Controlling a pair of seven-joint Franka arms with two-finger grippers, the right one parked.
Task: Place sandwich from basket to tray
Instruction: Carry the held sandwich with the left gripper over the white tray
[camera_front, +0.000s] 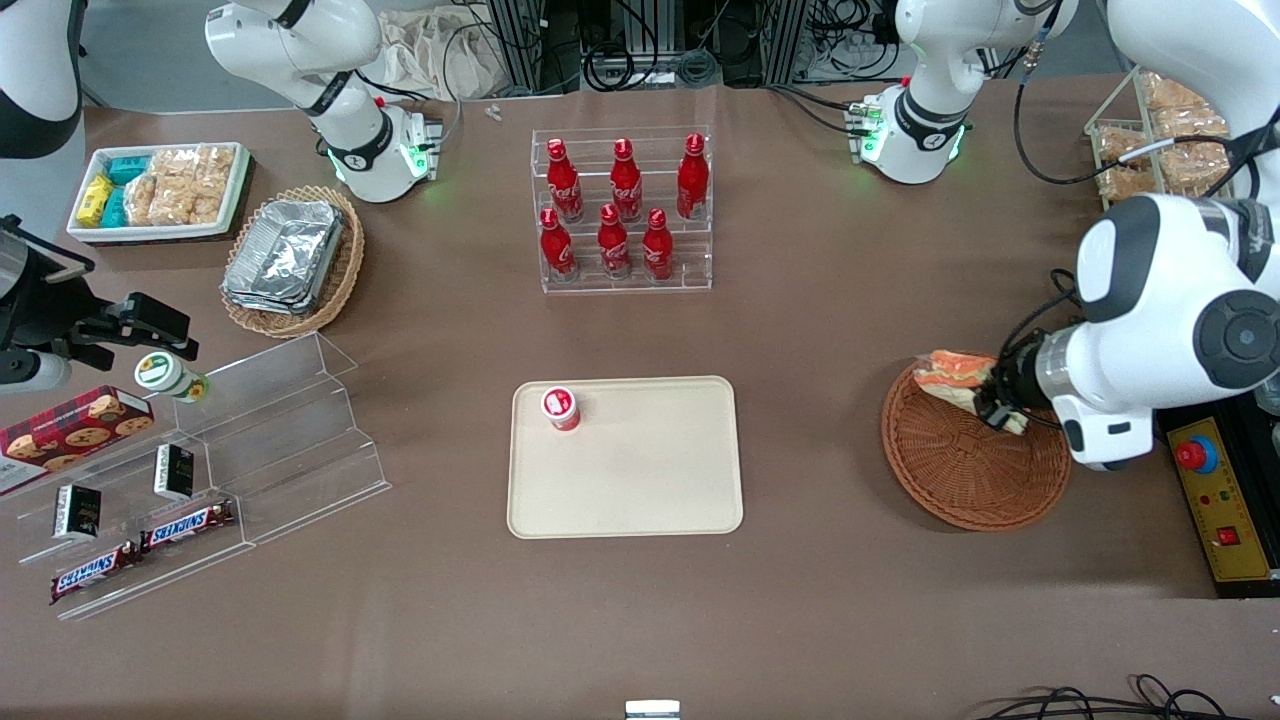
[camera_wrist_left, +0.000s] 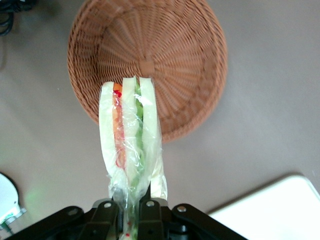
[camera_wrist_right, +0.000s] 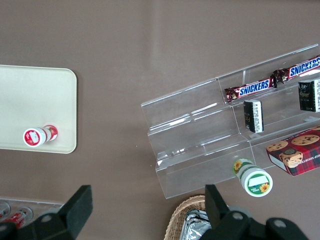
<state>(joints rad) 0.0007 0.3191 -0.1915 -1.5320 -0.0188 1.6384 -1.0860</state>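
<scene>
The sandwich (camera_wrist_left: 130, 140), a plastic-wrapped wedge of white bread with orange-red and green layers, hangs lifted above the reddish-brown wicker basket (camera_wrist_left: 165, 55). My left gripper (camera_wrist_left: 131, 212) is shut on its wrapped end. In the front view the gripper (camera_front: 1000, 400) holds the sandwich (camera_front: 950, 372) over the basket's (camera_front: 960, 470) rim that lies farther from the camera. The basket is empty inside. The beige tray (camera_front: 640, 480) lies in the middle of the table, toward the parked arm's end from the basket; one corner of the tray (camera_wrist_left: 280, 200) shows in the wrist view.
A small red-and-white cup (camera_front: 561, 407) stands on the tray. An acrylic rack of red bottles (camera_front: 622, 210) stands farther from the camera than the tray. A yellow control box (camera_front: 1215, 500) sits beside the basket. Acrylic snack shelves (camera_front: 230, 450) and a tan foil-container basket (camera_front: 292, 258) lie toward the parked arm's end.
</scene>
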